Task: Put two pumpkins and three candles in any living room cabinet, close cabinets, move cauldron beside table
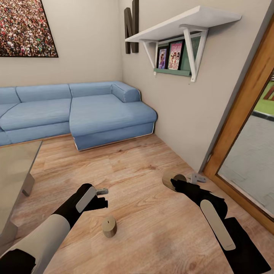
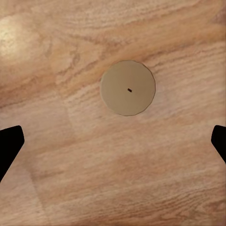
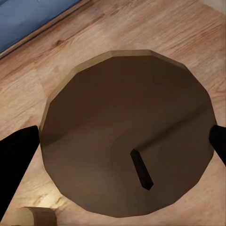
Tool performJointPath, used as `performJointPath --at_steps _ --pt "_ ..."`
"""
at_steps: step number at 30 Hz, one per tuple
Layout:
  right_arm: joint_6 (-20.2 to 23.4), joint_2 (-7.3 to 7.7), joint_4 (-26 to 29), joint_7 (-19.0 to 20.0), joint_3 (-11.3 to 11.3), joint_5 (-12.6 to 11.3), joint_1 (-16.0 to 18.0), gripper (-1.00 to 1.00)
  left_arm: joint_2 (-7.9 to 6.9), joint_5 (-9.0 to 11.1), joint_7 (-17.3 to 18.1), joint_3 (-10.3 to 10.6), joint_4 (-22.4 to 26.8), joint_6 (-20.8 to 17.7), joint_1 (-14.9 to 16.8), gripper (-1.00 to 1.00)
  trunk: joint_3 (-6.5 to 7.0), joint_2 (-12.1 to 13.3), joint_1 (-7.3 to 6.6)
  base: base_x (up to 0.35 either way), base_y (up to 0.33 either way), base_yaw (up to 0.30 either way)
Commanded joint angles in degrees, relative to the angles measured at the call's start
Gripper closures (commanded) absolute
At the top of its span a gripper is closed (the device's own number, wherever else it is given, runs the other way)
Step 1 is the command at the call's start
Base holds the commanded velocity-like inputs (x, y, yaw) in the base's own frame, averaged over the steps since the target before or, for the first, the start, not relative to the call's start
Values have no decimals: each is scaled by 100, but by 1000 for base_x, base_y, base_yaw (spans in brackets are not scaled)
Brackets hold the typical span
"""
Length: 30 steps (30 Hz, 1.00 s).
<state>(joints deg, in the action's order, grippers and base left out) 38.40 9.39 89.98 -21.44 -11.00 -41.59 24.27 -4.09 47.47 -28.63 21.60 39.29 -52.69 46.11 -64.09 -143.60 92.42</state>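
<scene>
One tan candle point(image 1: 109, 227) stands upright on the wood floor between my two arms. My left gripper point(image 1: 102, 191) hovers open a little above and behind it. In the left wrist view that candle point(image 2: 128, 88) shows from straight above, its wick a small dark mark, with the dark fingertips point(image 2: 9, 146) spread wide at the edges. My right gripper point(image 1: 185, 182) is shut on a second candle point(image 1: 173, 179), held tilted off the floor. It looms large in the right wrist view as a brown disc point(image 3: 127, 136). No pumpkin, cabinet or cauldron is in sight.
A blue corner sofa point(image 1: 95, 114) runs along the back wall. A glass-topped coffee table point(image 1: 15, 167) stands at the left. A white wall shelf point(image 1: 182, 26) hangs on the right wall, and a wood-framed glass door point(image 1: 243, 125) is close by my right arm.
</scene>
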Motion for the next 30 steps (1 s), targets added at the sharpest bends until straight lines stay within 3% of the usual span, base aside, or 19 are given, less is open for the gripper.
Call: performJointPath --at_steps 1,15,26,27,30 --pt "4 5 7 -59 -11 -59 5 100 -8 60 -52 33 8 -5 4 -100 -5 -2 -1 0 0 0" --pt "4 5 7 -59 -11 -59 5 100 -8 60 -52 33 8 -5 4 -100 -5 -2 -1 0 0 0" --pt "225 -90 44 -71 -3 -372 8 100 104 40 42 42 -116 282 38 -100 238 12 -30 0 0 0" --pt "263 -92 49 -71 -4 -380 8 100 106 38 58 45 -119 463 40 -100 238 12 -30 0 0 0" --pt "269 -94 58 -56 -6 -388 8 100 109 35 74 60 -121 488 40 -100 238 12 -30 0 0 0"
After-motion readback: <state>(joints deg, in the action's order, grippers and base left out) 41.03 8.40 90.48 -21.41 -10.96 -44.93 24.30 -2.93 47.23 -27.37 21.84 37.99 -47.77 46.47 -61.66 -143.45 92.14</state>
